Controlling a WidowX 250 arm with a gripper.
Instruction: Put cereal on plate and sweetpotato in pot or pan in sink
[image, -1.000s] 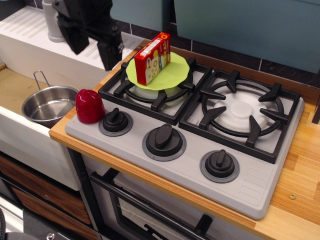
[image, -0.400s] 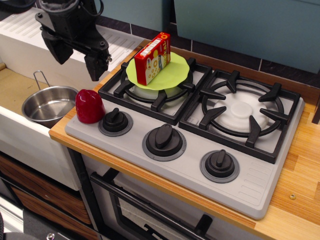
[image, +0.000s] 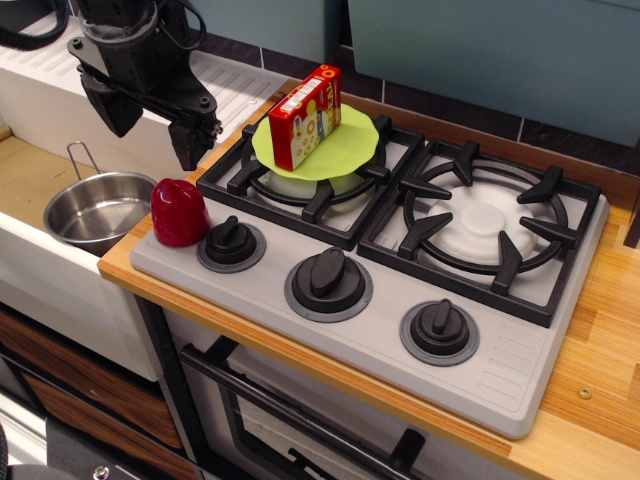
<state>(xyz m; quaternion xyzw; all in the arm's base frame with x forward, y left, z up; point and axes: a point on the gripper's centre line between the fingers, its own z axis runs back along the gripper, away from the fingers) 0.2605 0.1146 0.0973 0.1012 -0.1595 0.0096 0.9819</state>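
Pincer (image: 155, 125) shifted slightly left, jaws apart, empty, left of grey stovetop (image: 500, 370) on wooden counter (image: 600, 400).

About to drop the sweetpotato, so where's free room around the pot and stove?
Free: the pot is bare inside, the sink floor behind it, the right burner. Crowded: the sweetpotato sits tight against the left knob; plate and cereal cover the left burner.
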